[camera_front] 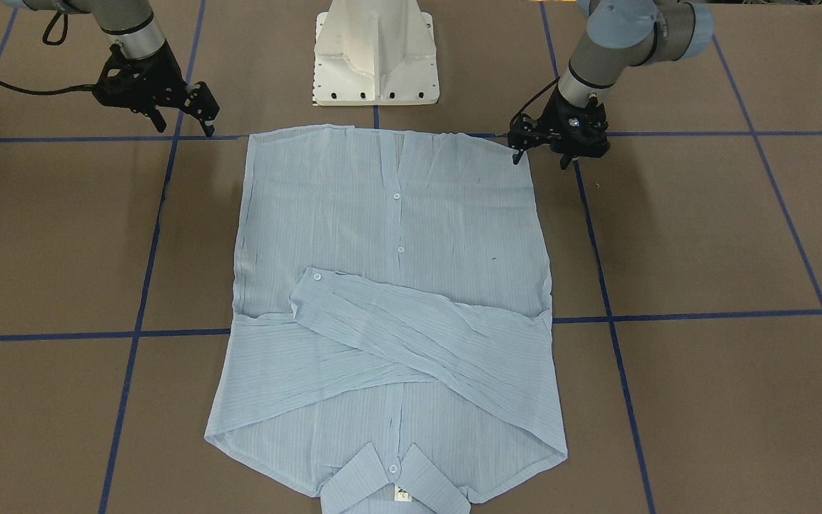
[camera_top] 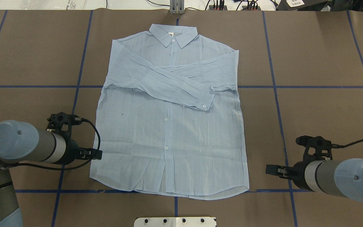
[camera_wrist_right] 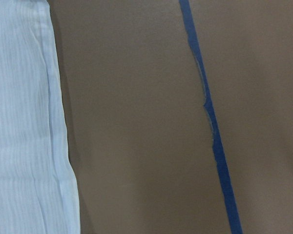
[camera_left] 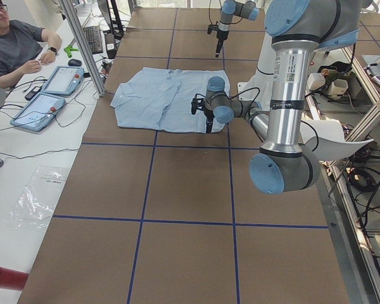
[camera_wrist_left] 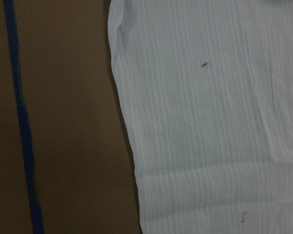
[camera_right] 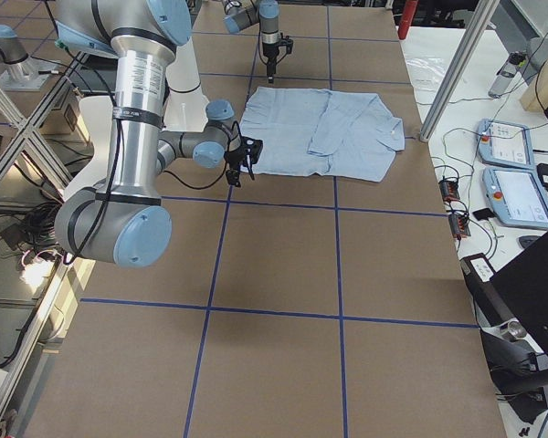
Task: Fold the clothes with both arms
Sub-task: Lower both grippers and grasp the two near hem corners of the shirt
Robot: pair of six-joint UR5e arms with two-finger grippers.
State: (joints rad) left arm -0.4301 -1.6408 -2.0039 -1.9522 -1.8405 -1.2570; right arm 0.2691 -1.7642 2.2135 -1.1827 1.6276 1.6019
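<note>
A brown paper-covered counter (camera_top: 320,63), gridded with blue tape lines (camera_top: 273,86), carries the shirt (camera_top: 169,132) – thin, pale blue, finely striped, lightly crinkled. It lies flat and buttoned, front up, with both sleeves (camera_top: 169,83) crossed over the chest and the collar (camera_top: 172,35) on the far side from the robot. The left tool (camera_front: 541,158), fingers apart, hangs at the shirt's hem corner (contact cannot be told). The right tool (camera_front: 184,126) – fingers also apart – is beside the opposite hem corner, over bare paper.
</note>
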